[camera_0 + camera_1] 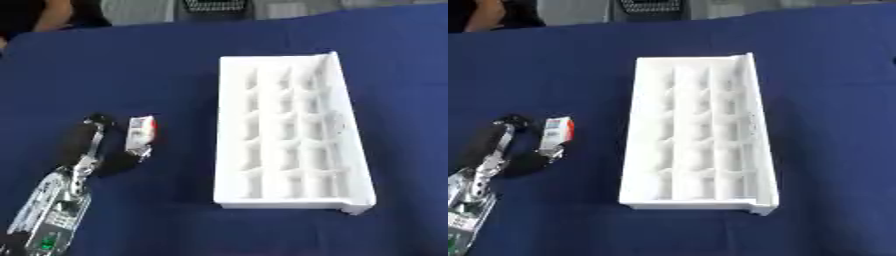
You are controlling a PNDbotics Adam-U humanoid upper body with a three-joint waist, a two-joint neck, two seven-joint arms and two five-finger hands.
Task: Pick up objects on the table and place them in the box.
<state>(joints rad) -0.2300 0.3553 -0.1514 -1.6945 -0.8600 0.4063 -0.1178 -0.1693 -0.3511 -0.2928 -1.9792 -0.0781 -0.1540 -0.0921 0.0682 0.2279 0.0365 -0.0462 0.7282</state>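
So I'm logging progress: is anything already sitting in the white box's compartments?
No: every compartment of the white box shows only white; the small white-and-red object is outside it, at the left hand.

The box (pixel 293 137) lies on the table (pixel 131 70), right of centre, its long side running from near to far. The left hand (pixel 92 145) rests on the table well left of the box. A small object (pixel 140 131) sits at the hand's right side, between hand and box.
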